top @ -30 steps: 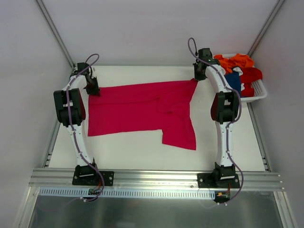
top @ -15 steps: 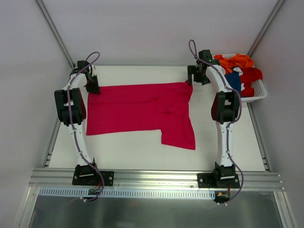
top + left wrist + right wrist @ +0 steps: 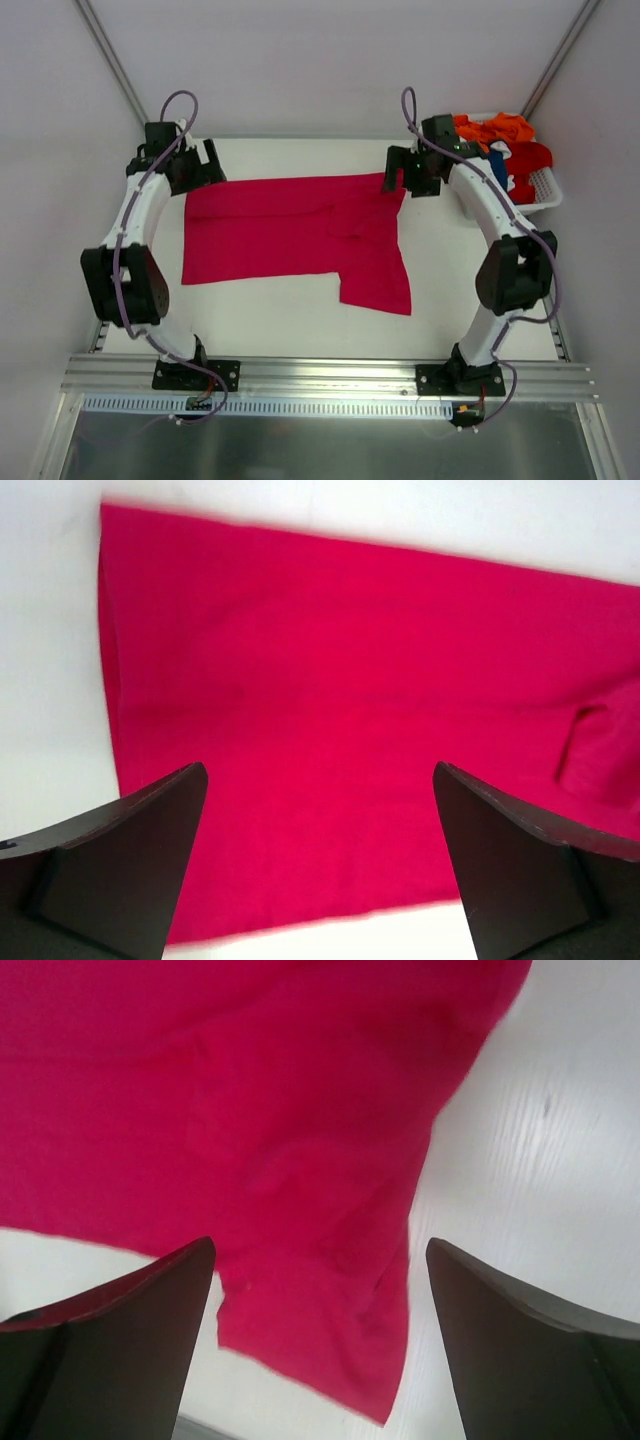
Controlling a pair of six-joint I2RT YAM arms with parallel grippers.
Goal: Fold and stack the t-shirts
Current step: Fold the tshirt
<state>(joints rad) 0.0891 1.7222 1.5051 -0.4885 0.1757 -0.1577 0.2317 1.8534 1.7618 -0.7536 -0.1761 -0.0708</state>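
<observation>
The crimson-pink t-shirt (image 3: 300,235) lies flat on the surface (image 3: 270,312); left gripper (image 3: 204,164) and right gripper (image 3: 396,175) hang over its far corners, jaws apart.

Flat crimson-pink cloth t-shirt (image 3: 295,235) lies spread on the white counter (image 3: 270,320), betw. the two pincers. L pincer (image 3: 203,165) is by shirt's far-left corner; shirt runs to its right & toward the near edge. R pincer (image 3: 398,172) is by shirt's far-right corner; shirt runs to its left & nearward, w/ one flap reaching closest to the arm bases, near-left of R pincer. White slatted plastic basket (image 3: 545,190) sits at far-right corner, right of R pincer, well apart from L pincer. In basket: orange cloth shirt (image 3: 495,128) at back, red cloth shirt (image 3: 530,158) nearer & rightmost, dark blue cloth shirt (image 3: 492,165) on left side, closest to R pincer.
</observation>
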